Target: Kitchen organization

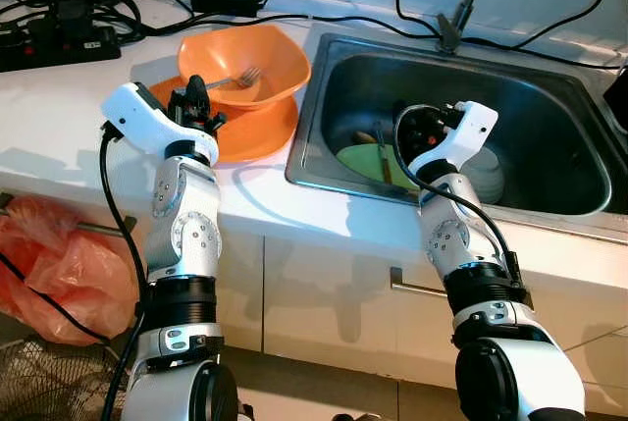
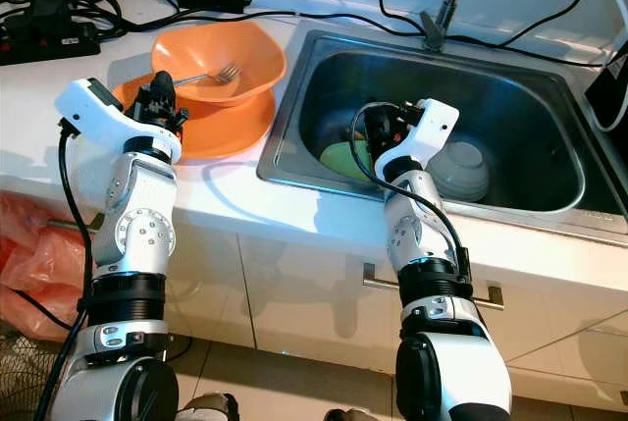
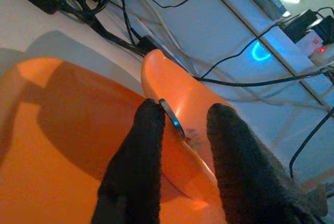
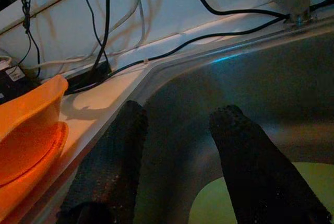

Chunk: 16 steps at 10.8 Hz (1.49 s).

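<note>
An orange bowl (image 1: pixel 243 63) sits on an orange plate (image 1: pixel 257 131) on the white counter, left of the sink (image 1: pixel 549 117). A metal fork (image 1: pixel 235 78) lies in the bowl, its handle pointing toward my left gripper (image 1: pixel 196 97). That gripper is open at the bowl's near rim. In the left wrist view the fork handle's tip (image 3: pixel 171 115) touches one finger (image 3: pixel 141 151) while the other finger stands apart. My right gripper (image 1: pixel 424 129) hangs open inside the sink above a green plate (image 1: pixel 365 161). An upturned white bowl (image 2: pixel 459 168) lies beside it.
Black cables and a power strip (image 1: pixel 59 43) run along the back of the counter. The faucet base (image 1: pixel 449 33) stands behind the sink. A red plastic bag (image 1: pixel 49 264) hangs below the counter on the left, and cabinet fronts with a handle (image 1: pixel 417 289) sit under the sink.
</note>
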### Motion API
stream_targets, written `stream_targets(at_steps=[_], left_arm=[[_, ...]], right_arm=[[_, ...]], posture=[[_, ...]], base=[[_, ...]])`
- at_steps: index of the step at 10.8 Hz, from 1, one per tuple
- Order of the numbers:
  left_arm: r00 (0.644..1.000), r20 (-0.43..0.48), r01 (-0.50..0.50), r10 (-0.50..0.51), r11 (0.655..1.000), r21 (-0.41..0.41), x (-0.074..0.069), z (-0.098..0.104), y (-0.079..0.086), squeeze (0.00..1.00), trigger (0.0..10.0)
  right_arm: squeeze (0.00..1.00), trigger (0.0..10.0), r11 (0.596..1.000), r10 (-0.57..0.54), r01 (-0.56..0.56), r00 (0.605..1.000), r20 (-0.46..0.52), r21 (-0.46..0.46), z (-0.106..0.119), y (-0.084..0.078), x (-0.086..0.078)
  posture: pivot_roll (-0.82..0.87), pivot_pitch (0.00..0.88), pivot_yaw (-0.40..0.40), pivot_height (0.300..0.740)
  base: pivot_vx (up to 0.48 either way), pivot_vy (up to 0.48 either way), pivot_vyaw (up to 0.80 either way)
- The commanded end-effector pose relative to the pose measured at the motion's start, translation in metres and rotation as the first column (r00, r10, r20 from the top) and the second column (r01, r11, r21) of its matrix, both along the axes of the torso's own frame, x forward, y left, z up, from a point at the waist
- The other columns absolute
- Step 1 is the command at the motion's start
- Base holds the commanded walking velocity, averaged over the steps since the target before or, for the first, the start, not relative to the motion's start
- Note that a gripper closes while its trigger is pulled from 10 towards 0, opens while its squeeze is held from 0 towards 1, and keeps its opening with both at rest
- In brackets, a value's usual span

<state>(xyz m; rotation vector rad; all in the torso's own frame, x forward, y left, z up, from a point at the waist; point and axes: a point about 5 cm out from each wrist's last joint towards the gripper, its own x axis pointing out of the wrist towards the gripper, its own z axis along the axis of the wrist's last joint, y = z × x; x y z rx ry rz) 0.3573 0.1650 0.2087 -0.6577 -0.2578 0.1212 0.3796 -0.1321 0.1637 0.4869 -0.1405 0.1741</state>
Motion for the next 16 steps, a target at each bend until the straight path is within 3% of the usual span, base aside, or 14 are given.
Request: stream_targets(at_steps=[1,10,12,14,16], left_arm=[[1.0,0.006,0.011,-0.011,1.0,-0.005,0.002,0.005,-0.006,0.0,0.0],[0.999,0.046,0.028,-0.028,1.0,-0.007,0.0,0.011,-0.009,0.0,0.0],[0.989,0.133,0.068,-0.068,0.998,0.007,-0.004,0.022,-0.015,0.0,0.0],[0.949,0.285,0.124,-0.137,0.99,0.065,-0.015,0.047,-0.024,0.0,0.0],[0.926,0.333,0.153,-0.179,0.983,0.104,-0.019,0.06,-0.031,0.0,0.0]], right_arm=[[0.0,10.0,1.0,-0.013,0.013,1.0,-0.007,0.003,0.0,-0.005,0.001],[0.0,10.0,1.0,-0.013,0.013,1.0,-0.021,0.007,-0.002,-0.006,0.001],[0.0,10.0,1.0,-0.012,0.012,1.0,-0.022,0.007,-0.002,-0.005,0.001],[0.0,10.0,1.0,-0.011,0.011,1.0,-0.023,0.005,-0.003,-0.005,0.001],[0.0,10.0,1.0,-0.012,0.012,1.0,-0.023,0.006,-0.003,-0.005,0.001]], posture=[[0.11,0.084,-0.091,0.74],[0.12,0.082,-0.093,0.74],[0.12,0.08,-0.094,0.74],[0.12,0.077,-0.092,0.74],[0.12,0.076,-0.092,0.74]], base=[[0.0,0.0,0.0],[0.0,0.0,0.0],[0.0,0.0,0.0],[0.0,0.0,0.0],[0.0,0.0,0.0]])
